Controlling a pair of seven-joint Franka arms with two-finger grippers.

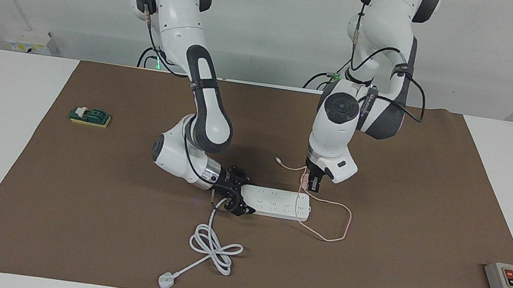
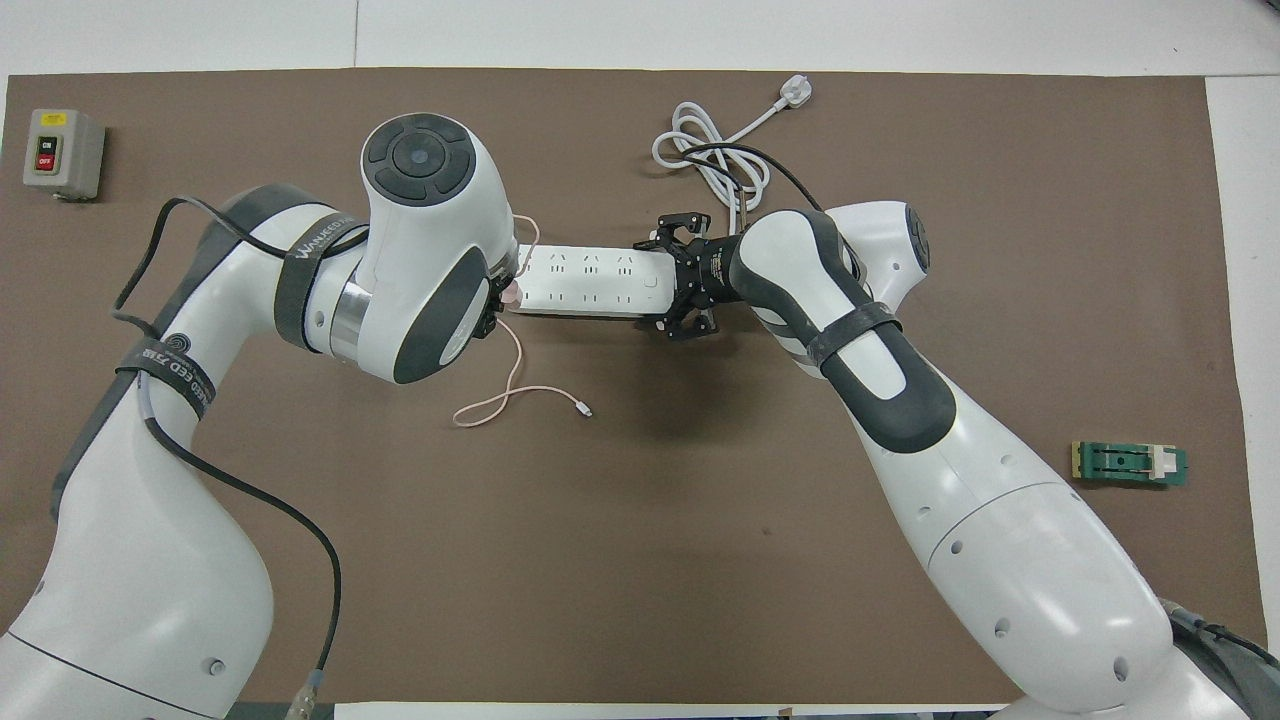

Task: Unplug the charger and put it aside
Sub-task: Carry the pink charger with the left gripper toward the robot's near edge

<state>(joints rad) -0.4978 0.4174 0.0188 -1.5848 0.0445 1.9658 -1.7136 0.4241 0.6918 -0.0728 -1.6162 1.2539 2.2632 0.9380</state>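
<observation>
The black band (image 2: 318,243) round the left arm's forearm, just back from the left tool (image 1: 309,184), carries white lettering too small to read for certain; it seems to begin "WAN". On the grey switch box (image 2: 63,153) at the counter's corner, well apart from that tool at the left arm's end, a red button reads "OFF", with a black one above it and a yellow sticker whose print cannot be made out.

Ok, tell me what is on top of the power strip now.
Nothing is plugged into the power strip. The left gripper holds the charger lifted above its end, the pink cable draped across it. The right gripper clamps the other end, covering that part.
</observation>
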